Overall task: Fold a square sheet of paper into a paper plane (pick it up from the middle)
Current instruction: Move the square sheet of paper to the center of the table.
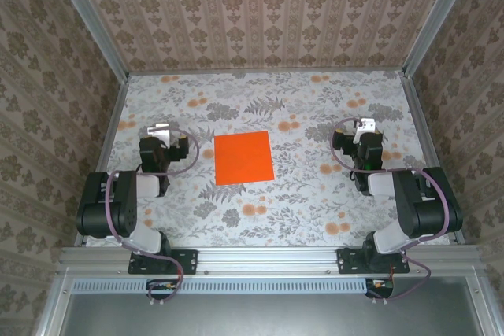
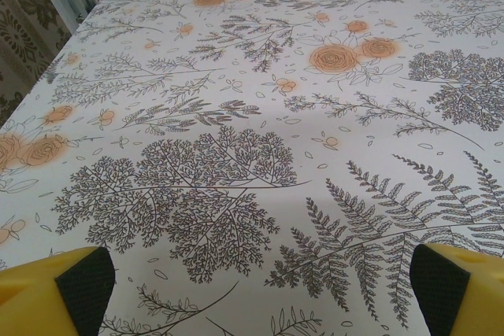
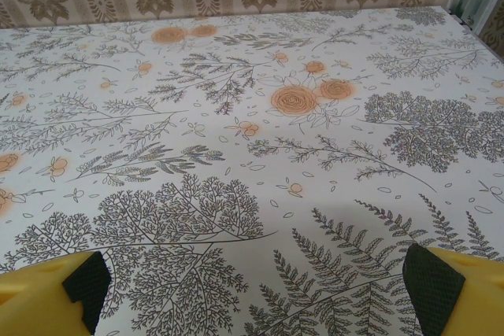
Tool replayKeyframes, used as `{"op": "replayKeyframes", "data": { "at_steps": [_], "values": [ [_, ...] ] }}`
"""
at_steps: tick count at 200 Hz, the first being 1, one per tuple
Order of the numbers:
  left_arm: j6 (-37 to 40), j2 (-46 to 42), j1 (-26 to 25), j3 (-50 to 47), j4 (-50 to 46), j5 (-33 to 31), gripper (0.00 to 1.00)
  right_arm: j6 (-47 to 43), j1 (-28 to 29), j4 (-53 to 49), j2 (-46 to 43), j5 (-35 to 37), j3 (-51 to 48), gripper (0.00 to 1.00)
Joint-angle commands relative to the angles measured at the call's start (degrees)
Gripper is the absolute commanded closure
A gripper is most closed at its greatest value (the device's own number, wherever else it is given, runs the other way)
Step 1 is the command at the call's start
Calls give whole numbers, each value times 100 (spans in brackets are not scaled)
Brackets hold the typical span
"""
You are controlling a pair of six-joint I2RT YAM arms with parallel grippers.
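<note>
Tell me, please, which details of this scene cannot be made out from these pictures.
The square sheet of paper, top view: too small to show faint creases; its underside lies hidden against the table.
The left claw, left wrist view: the bottom edge cuts off both fingers behind their tips.
The right claw, right wrist view: likewise cut off by the bottom edge.

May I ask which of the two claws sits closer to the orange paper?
The left claw: the square sheet of paper lies clearly closer to it than to the right claw.
</note>
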Motion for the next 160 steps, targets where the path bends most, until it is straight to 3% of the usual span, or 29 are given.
{"op": "replayKeyframes", "data": {
  "at_steps": [1, 62, 88, 123, 160],
  "values": [
    [111, 36, 53, 160, -2, 121, 0, -8, 12, 86, 34, -80, 13, 0],
    [101, -25, 53, 70, 115, 62, 0, -16, 15, 130, -18, -89, -21, 0],
    [8, -622, 44, -132, -31, -153, 0, 50, 15, -728, -822, 113, 72, 0],
    [-487, -1822, -7, 235, -1817, -534, 0, 638, 58, -2321, -1971, 425, 461, 0],
    [-1519, -2863, -224, 1169, -4431, -464, 0, 2291, 158, -5457, -2473, 387, 1776, 0]
  ]
}}
